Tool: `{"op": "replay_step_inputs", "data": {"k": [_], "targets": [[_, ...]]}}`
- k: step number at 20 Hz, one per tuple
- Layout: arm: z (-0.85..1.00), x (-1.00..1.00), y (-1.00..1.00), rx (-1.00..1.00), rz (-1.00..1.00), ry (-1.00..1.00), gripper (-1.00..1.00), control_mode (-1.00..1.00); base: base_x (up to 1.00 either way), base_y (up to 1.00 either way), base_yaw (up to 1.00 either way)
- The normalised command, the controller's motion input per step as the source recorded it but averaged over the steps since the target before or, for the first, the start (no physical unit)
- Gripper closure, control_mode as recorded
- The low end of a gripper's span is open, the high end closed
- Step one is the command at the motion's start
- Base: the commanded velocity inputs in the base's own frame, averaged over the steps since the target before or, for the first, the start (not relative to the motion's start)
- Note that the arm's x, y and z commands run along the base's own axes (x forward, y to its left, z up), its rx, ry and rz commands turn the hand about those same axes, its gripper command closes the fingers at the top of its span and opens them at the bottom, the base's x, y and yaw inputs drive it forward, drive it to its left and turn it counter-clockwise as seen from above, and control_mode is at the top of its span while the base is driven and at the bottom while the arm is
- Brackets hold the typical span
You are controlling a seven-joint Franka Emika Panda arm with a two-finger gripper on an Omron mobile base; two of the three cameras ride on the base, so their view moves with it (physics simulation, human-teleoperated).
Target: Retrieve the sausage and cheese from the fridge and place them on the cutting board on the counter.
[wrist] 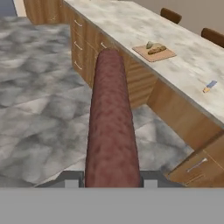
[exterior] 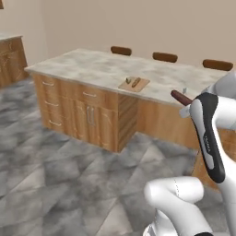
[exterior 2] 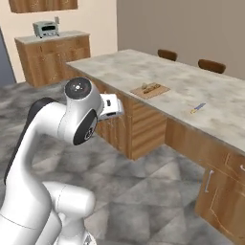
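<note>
clamping narrow fingers (wrist: 70, 178) on the long reddish-brown mottled sausage rod (wrist: 111, 127), its long axis running straight out ahead; lying well beyond its tip, up and right: the thin light-tan wooden cutting board (wrist: 162, 55).

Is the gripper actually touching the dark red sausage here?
Touching. In the hand view the sausage rises from between the gripper fingertips, pressed against both sides with no gap; it is held clear of the counter.
</note>
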Motion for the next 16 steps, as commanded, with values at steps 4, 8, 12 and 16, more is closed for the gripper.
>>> {"op": "replay_step_inputs", "data": {"k": [4,8,12,16], "targets": [[0.00,0.00,0.00,0.00,0.00,0.00,1.00,1.00,1.00,0.91,-0.35],[0.00,0.00,0.00,0.00,0.00,0.00,1.00,1.00,1.00,0.92,-0.39],[0.00,0.00,0.00,0.00,0.00,0.00,1.00,1.00,1.00,0.92,-0.44],[0.00,0.00,0.00,0.00,0.00,0.00,1.00,1.00,1.00,0.85,-0.45]]}}
